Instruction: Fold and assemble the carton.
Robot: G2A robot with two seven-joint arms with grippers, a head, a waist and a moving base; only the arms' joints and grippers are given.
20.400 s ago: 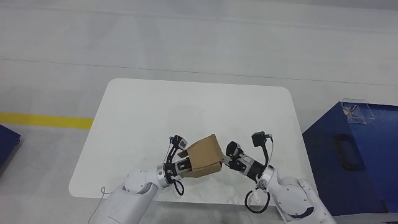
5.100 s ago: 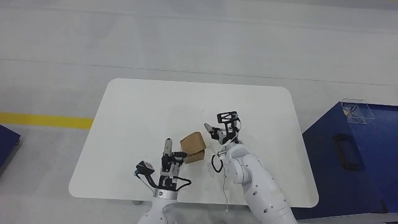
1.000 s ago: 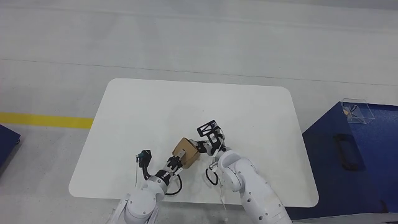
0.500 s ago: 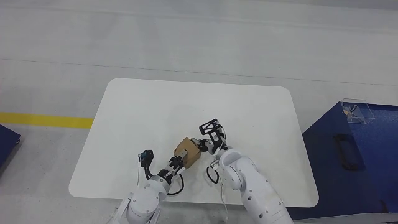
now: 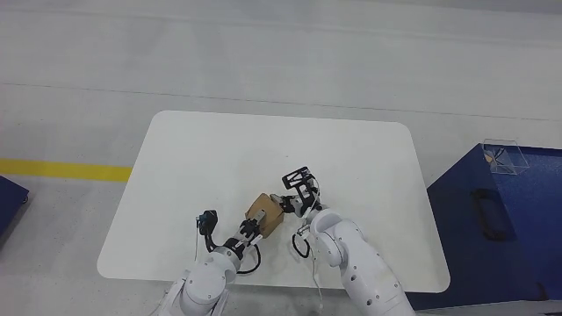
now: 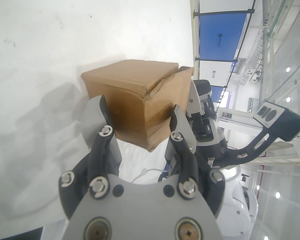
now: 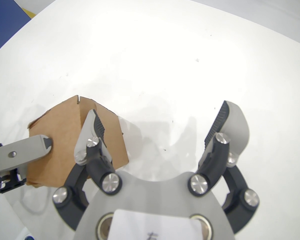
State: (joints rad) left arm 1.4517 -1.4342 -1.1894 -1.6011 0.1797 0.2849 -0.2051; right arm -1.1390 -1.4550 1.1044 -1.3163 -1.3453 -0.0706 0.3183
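A small brown carton (image 5: 263, 211) stands on the white table (image 5: 219, 149) near its front edge, with a torn, partly lifted flap at one corner (image 6: 165, 78). My left gripper (image 6: 139, 111) straddles the carton's near corner (image 6: 130, 86), one finger on each face, and is shut on it. Seen from the right wrist, a left finger (image 7: 40, 147) presses on the carton (image 7: 62, 131). My right gripper (image 7: 160, 123) is open at the carton's far side. One of its fingers (image 7: 95, 123) lies against the cardboard, while the other stands free over bare table. From above, both grippers (image 5: 250, 226) (image 5: 283, 204) flank the carton.
The table stretches wide and bare behind and to both sides of the carton. A blue cabinet (image 5: 500, 228) with a clear plastic box (image 5: 505, 154) on top stands off the table's right edge.
The carton and both grippers have shifted very slightly to the right and away from the front edge; the holds look the same.
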